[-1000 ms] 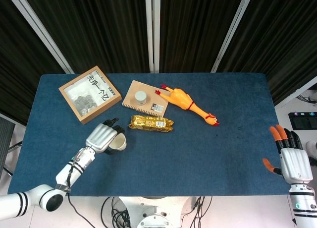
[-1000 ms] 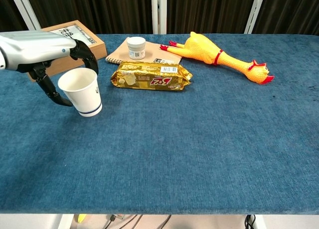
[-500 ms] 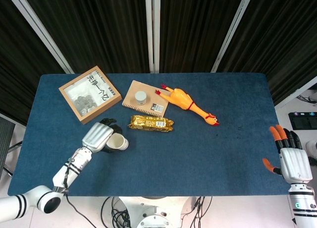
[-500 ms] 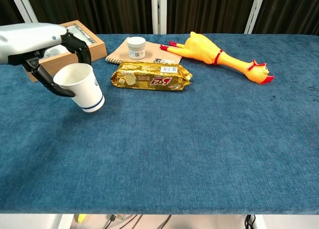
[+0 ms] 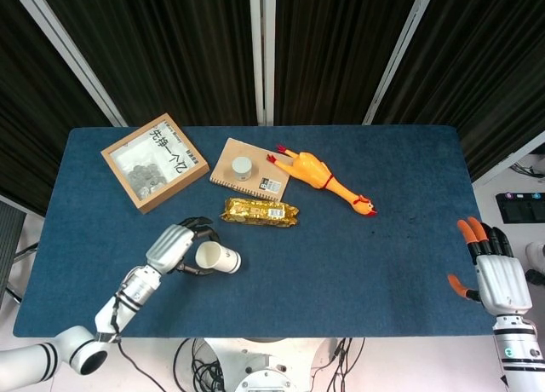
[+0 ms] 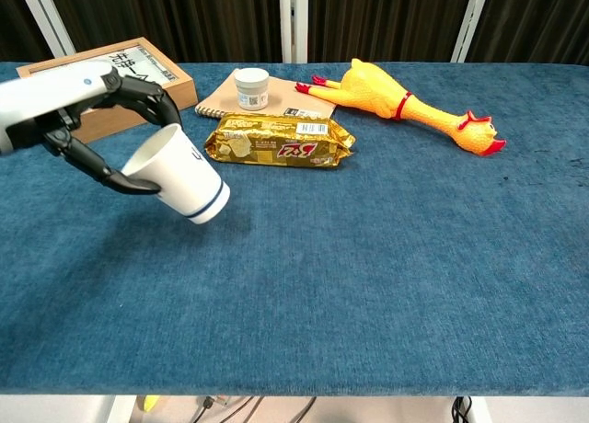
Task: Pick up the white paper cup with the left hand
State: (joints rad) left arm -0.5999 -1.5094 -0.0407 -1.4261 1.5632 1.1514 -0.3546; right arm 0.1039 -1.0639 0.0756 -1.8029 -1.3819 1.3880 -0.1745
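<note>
**White paper cup held tilted in my left hand, above the desk**

My left hand grasps the white paper cup near its rim, with dark fingers curled around the wall. The cup is tilted strongly, its open mouth turned toward the hand and its bottom, with a thin blue ring, pointing away. In the chest view I see a shadow on the blue desk under it, so the cup is lifted off the surface.

I take the gold snack packet as my landmark. The cup is in front of the packet, toward the robot and a little to the left, near it but not touching. Just behind the packet lies a spiral notebook with a small white jar standing on it. The yellow rubber chicken lies to the right of the packet, its red beak pointing away from it. A wooden frame box with a clear, printed front lies behind and left of the packet.

My right hand is well apart from the packet, at the desk's right edge, released, with fingers spread and holding nothing.
</note>
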